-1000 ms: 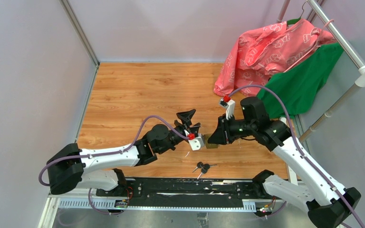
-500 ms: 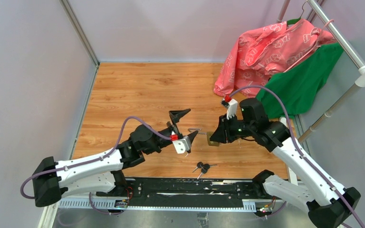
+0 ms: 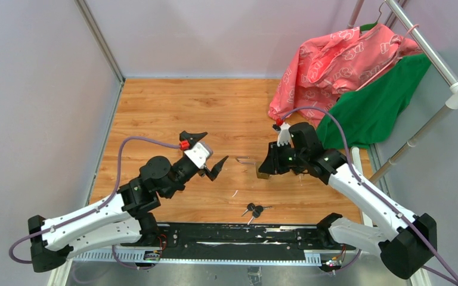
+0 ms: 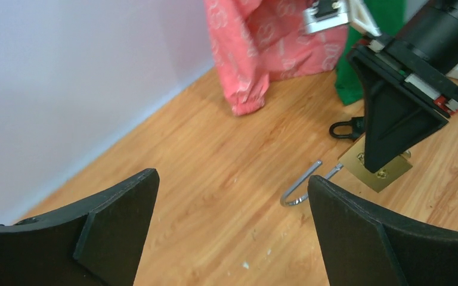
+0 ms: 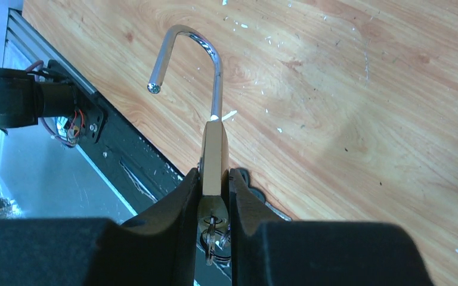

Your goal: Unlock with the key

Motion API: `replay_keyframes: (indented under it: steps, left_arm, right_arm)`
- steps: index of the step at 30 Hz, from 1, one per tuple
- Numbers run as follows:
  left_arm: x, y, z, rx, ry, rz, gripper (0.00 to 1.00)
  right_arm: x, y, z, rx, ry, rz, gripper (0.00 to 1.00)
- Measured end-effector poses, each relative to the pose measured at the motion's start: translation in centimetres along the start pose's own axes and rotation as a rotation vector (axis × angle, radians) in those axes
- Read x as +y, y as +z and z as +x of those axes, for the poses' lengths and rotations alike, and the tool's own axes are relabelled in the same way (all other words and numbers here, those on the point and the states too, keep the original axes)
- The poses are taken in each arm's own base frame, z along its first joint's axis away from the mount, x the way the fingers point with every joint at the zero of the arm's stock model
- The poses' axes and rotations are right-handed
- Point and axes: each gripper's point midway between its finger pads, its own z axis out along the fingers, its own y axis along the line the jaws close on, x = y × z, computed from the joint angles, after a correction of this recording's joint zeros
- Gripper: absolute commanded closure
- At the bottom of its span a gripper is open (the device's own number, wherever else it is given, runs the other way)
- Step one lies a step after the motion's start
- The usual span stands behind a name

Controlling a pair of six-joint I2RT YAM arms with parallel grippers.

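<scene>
My right gripper [image 3: 267, 165] is shut on the brass padlock [image 3: 263, 173] and holds it well above the wooden table. The lock's steel shackle [image 3: 245, 161] is swung open and points left. In the right wrist view the padlock body [image 5: 213, 158] is clamped between my fingers, its shackle [image 5: 186, 47] free at one end, and a key ring [image 5: 214, 232] hangs at its base. Black-headed keys [image 3: 253, 209] lie on the table near the front edge. My left gripper [image 3: 209, 151] is wide open and empty, left of the shackle. The left wrist view shows the padlock [image 4: 377, 171] and the shackle [image 4: 301, 189].
A pink garment [image 3: 334, 59] and a green one [image 3: 381, 98] hang from a white rack [image 3: 453, 83] at the back right. A black rail [image 3: 232, 235] runs along the table's front edge. Grey walls close off the left and back.
My left gripper has opened fully and drawn back left, away from the padlock. The right gripper has shifted slightly down and left with the lock, whose shackle now shows open.
</scene>
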Motion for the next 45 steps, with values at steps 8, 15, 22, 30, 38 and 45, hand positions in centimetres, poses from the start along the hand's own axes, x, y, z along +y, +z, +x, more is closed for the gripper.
replay_keyframes:
  steps: [8,15,22,30,38,45]
  left_arm:
    - [5.0,-4.1,0.8,0.233,-0.188,-0.262,0.00]
    - [8.2,-8.3,3.5,0.417,-0.181,-0.468,0.00]
    - [10.1,-11.8,5.1,0.488,-0.131,-0.579,0.00]
    - [12.2,-14.7,5.9,0.448,-0.147,-0.708,0.00]
    - [12.8,-13.7,9.1,0.598,-0.127,-0.762,0.00]
    - [13.5,-13.0,12.9,0.747,-0.213,-0.755,0.01]
  right_arm:
    - [-0.4,2.4,-1.2,-0.018,0.035,-0.009,1.00]
    - [-0.8,4.9,-1.6,0.001,0.064,-0.030,1.00]
    - [-0.3,7.4,-2.2,0.033,0.077,-0.064,1.00]
    - [1.0,11.0,-4.1,0.043,0.078,-0.144,1.00]
    - [2.1,15.1,-5.6,0.072,0.089,-0.223,1.00]
    - [3.0,18.2,-6.5,0.094,0.109,-0.301,1.00]
